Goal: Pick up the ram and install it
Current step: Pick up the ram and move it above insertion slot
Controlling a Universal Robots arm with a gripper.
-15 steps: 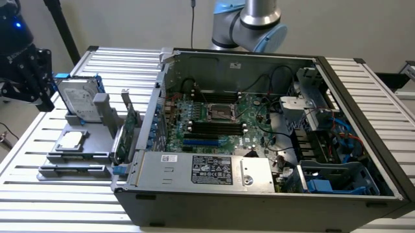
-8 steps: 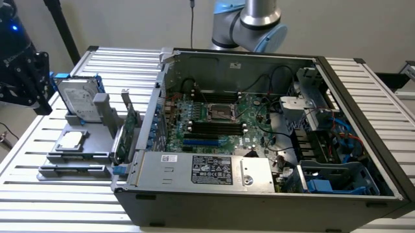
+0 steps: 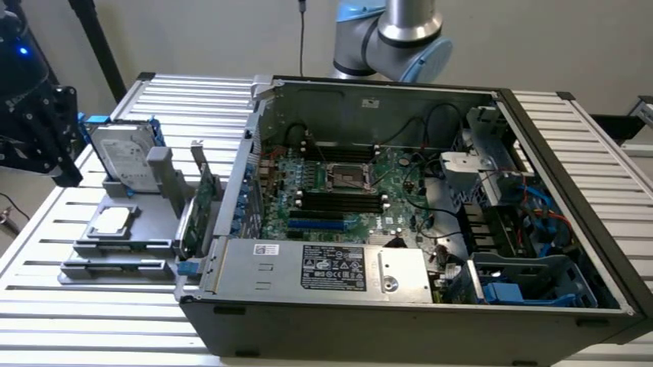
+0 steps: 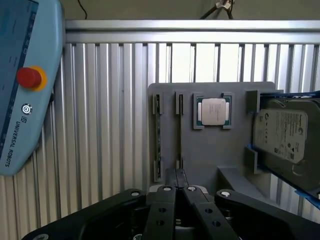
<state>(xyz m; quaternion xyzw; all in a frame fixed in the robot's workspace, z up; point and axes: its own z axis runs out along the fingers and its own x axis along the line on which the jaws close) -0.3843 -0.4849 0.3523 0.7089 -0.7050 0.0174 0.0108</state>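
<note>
Grey tray (image 4: 210, 155) bears processor (image 4: 214, 111) and hard drive (image 4: 285, 135) below gripper (image 4: 176, 174).

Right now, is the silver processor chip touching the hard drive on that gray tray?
Apart. The wrist view shows a strip of bare gray tray between the processor chip and the hard drive.

Robotics lab: open computer case (image 3: 408, 330) on slatted bench (image 3: 92, 317), teach pendant (image 4: 30, 60)

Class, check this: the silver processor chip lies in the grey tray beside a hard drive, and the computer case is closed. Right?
No: the exterior view shows the computer case open, motherboard exposed. The silver processor chip does lie in the grey tray beside the hard drive.
</note>
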